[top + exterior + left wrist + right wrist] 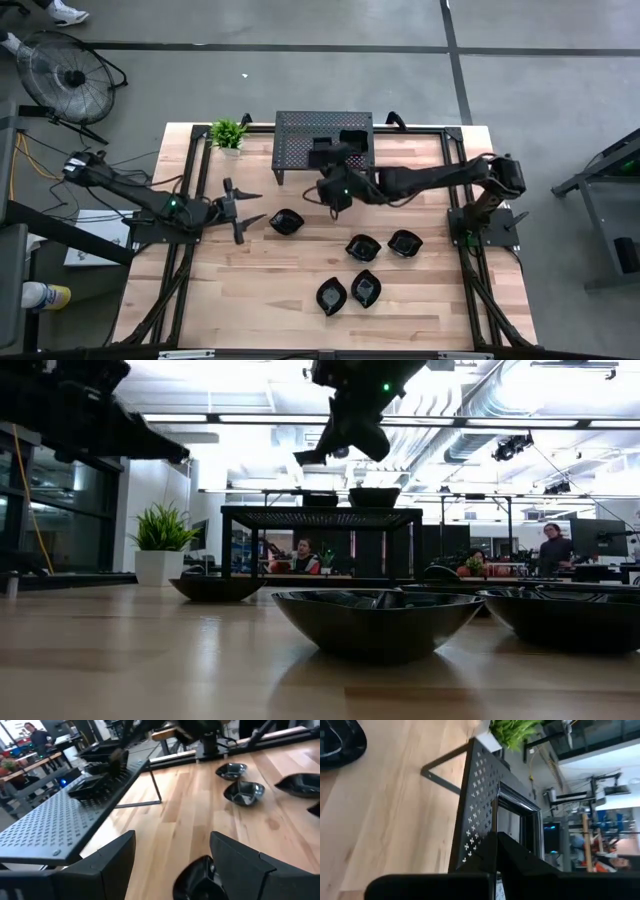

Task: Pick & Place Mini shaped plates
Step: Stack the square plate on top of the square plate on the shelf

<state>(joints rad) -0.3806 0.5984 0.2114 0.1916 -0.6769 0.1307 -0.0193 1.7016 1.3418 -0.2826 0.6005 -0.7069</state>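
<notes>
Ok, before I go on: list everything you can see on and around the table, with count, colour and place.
mini plates on the table: five, glossy black, four clustered toward the right front, one nearer the middle by the left gripper
mini plates on the stand: at least two, black, exact count unclear
perforated stand: one, black, back centre
potted plant: one, green in a white pot, left of the stand
floor fan: one, dark, on the floor beyond the table's back left corner
people: a few, in the room behind
left gripper: open, facing the nearest plate
right gripper: shut, holding a mini plate, raised in front of the stand
</notes>
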